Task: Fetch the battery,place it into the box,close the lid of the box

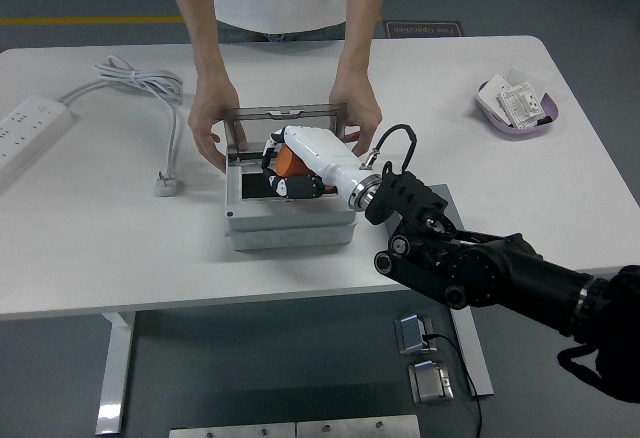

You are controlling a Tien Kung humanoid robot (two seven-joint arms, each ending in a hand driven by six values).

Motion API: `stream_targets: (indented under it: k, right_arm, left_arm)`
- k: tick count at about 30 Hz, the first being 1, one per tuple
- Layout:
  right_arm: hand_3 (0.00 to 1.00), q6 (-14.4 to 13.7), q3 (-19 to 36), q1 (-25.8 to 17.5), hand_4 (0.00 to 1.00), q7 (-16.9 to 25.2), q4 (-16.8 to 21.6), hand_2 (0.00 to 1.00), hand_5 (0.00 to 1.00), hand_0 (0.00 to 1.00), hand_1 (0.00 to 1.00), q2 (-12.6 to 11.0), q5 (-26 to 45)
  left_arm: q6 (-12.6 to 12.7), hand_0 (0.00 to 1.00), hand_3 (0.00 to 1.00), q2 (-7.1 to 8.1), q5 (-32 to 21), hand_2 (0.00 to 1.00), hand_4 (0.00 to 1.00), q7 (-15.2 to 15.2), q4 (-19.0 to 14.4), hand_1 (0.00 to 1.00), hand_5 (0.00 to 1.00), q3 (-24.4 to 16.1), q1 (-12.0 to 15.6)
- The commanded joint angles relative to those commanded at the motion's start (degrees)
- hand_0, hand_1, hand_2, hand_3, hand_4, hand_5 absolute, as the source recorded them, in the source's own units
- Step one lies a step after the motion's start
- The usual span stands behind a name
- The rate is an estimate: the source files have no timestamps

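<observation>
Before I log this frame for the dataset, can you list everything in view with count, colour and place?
box: one, grey, table centre, lid raised
battery: one, orange, in the box opening
power strip: one, white, far left
cable: one, white, left, plug lying loose
dish: one, lilac, far right, holding white packets
table: one, white
person's hands: two, steadying the box at both sides
right hand: one, white on a black arm, fingers around the battery

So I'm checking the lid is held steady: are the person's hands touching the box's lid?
Touching. The head view shows the person's hands gripping both side edges of the raised lid while the right hand holds the orange battery over the box.
</observation>
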Motion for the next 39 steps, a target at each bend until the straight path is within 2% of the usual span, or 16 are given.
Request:
stream_targets:
  k: [4,5,10,11,16,17,20,30,34,39]
  right_arm:
    - [0.546,0.5,0.3,-0.2,0.505,0.6,-0.3,0.506,0.046,0.630,0.514,-0.1,0.6]
    - [0.579,0.7,0.4,-0.2,0.546,0.7,-0.3,0.545,0.058,0.710,0.556,-0.1,0.7]
    - [0.579,1.2,0.8,-0.2,0.546,1.2,-0.6,0.545,0.058,0.710,0.556,-0.1,1.3]
    - [0.741,1.2,0.8,-0.2,0.578,1.3,-0.7,0.680,0.032,0.820,0.656,-0.1,1.3]
    - [0.741,1.3,0.9,-0.4,0.578,1.4,-0.1,0.680,0.032,0.820,0.656,-0.5,2.6]
    - [0.814,1.4,0.9,-0.4,0.615,1.6,0.6,0.730,0.046,0.868,0.718,-0.8,3.8]
    - [0.814,1.6,1.4,-0.7,0.615,2.2,3.4,0.730,0.046,0.868,0.718,-2.3,7.1]
    - [0.809,3.5,3.9,0.8,0.619,2.3,15.4,0.720,0.060,0.858,0.710,-9.6,18.8]
    - [0.809,4.2,4.4,2.8,0.619,2.1,15.8,0.720,0.060,0.858,0.710,-10.7,20.6]
    - [0.806,5.0,4.0,6.0,0.638,2.1,12.9,0.721,0.084,0.853,0.707,-10.5,22.4]
  left_arm:
    - [0.0,0.727,0.671,-0.04,0.1,0.695,0.594,0.0,0.0,0.748,0.348,0.0,0.1]
    - [0.0,0.727,0.673,-0.05,0.1,0.697,0.598,0.0,0.0,0.748,0.354,0.0,0.1]
    - [0.0,0.727,0.673,-0.03,-0.1,0.697,0.598,-0.1,-0.1,0.748,0.354,0.3,-0.1]
    - [0.0,0.727,0.675,-0.03,-0.1,0.696,0.596,-0.1,-0.1,0.748,0.358,0.4,-0.1]
    - [-0.1,0.727,0.675,-0.05,0.2,0.696,0.596,0.0,-0.1,0.748,0.358,0.1,0.0]
    - [-0.1,0.727,0.674,-0.07,0.3,0.697,0.595,0.0,-0.1,0.749,0.363,0.0,0.0]
    - [0.0,0.727,0.674,-0.08,0.4,0.697,0.595,0.1,0.0,0.749,0.363,-0.2,0.1]
    - [0.0,0.728,0.673,-0.11,0.6,0.697,0.595,0.4,0.0,0.748,0.367,-0.9,0.5]
    - [-0.1,0.728,0.673,-0.03,1.2,0.697,0.595,0.7,0.0,0.748,0.367,-1.5,0.5]
    - [-0.2,0.727,0.671,0.02,1.9,0.695,0.594,0.9,-0.1,0.748,0.368,-1.9,0.3]
